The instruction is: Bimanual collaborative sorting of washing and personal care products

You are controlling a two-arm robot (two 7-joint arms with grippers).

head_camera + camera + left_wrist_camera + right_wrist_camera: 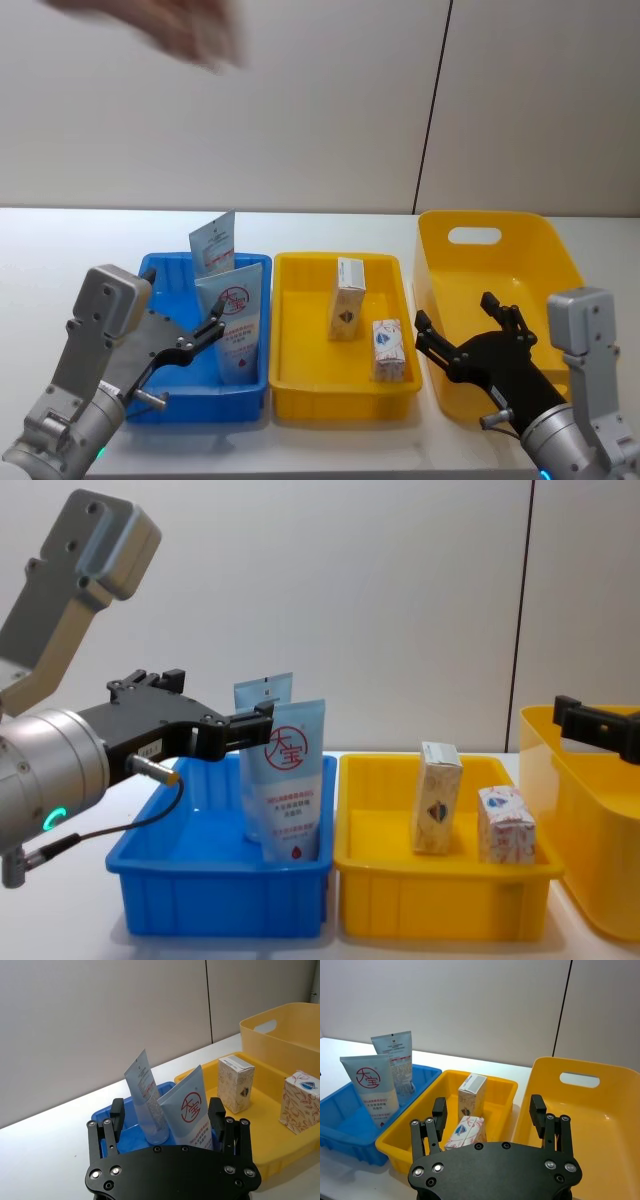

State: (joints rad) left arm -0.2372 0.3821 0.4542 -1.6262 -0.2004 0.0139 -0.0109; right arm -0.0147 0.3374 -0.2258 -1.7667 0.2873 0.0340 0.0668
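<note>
Left hand (166,1112) open, near-left of wide tube (236,320) in blue tray (160,270); right hand (488,1105) open at yellow bin (545,250).

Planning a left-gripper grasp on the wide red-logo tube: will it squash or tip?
The wide pale-blue tube stands crimped end up in the blue bin, leaning, so a nudge would probably tip it. Its flat crimped top suggests soft walls, likely to dent in the open left gripper.
</note>
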